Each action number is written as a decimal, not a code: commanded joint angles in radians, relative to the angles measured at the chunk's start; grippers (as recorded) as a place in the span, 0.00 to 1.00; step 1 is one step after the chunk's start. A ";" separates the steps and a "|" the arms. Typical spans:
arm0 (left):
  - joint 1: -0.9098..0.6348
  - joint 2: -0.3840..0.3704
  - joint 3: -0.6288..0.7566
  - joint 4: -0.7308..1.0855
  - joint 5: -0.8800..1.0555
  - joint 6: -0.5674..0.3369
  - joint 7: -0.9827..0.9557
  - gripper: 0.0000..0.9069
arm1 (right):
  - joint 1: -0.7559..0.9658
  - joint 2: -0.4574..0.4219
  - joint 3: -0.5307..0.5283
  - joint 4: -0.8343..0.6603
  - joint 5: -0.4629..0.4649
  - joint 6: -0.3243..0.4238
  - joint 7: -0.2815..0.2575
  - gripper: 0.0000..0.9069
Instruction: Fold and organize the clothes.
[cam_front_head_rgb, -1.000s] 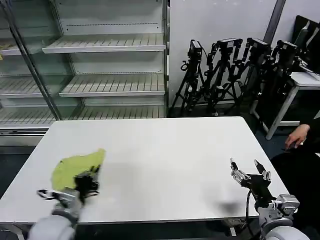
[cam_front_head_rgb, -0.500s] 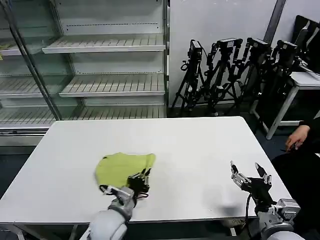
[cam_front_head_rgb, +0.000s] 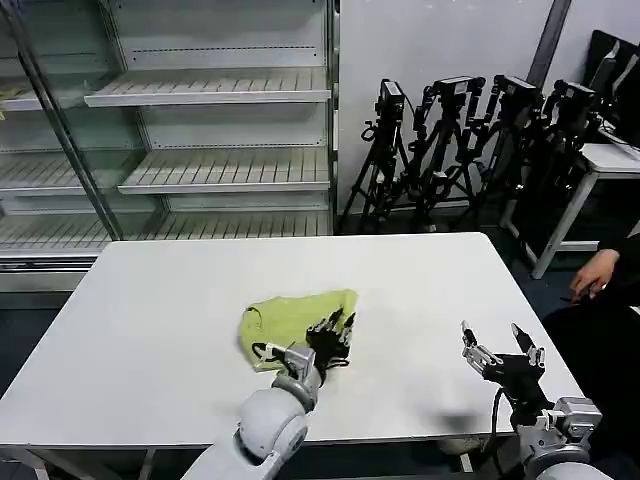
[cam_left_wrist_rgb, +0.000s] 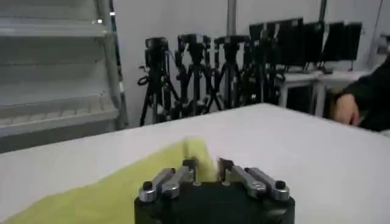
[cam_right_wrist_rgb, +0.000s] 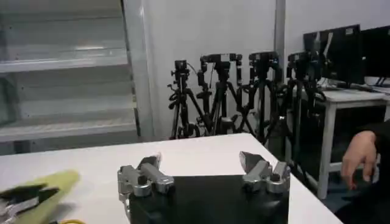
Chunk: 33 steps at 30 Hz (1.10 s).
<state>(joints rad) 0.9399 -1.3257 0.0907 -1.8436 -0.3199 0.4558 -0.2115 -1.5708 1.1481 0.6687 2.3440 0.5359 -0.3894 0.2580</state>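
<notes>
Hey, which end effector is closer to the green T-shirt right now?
Left. The left end effector is at the green T-shirt, gripping its right edge near the table's middle. The right end effector hangs open near the table's right front corner, well apart from it.

The T-shirt (cam_left_wrist_rgb: 91, 195) is cut off by the left wrist view's edge — its neck label hidden.

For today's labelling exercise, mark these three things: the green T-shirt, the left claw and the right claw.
green T-shirt (cam_front_head_rgb: 285, 318), head view, on the bunched fabric's middle.
left claw (cam_front_head_rgb: 337, 333), head view, midway between its fingertips, at the shirt's edge.
right claw (cam_front_head_rgb: 497, 340), head view, midway between its spread fingertips, over the table.
</notes>
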 joint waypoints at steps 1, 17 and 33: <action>-0.089 -0.143 0.039 0.105 -0.148 -0.060 -0.038 1.00 | 0.004 -0.005 -0.002 -0.005 -0.002 -0.001 0.000 1.00; 0.301 0.189 -0.516 -0.343 -0.257 0.041 -0.081 1.00 | 0.049 -0.030 -0.033 -0.034 0.004 -0.001 -0.009 1.00; 0.545 0.238 -0.753 -0.375 -0.927 0.124 -0.105 1.00 | 0.057 -0.025 -0.042 -0.039 0.008 0.001 -0.015 1.00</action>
<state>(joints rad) 1.3314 -1.1370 -0.5192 -2.1483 -0.8967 0.5356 -0.3090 -1.5150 1.1218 0.6296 2.3051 0.5434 -0.3888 0.2429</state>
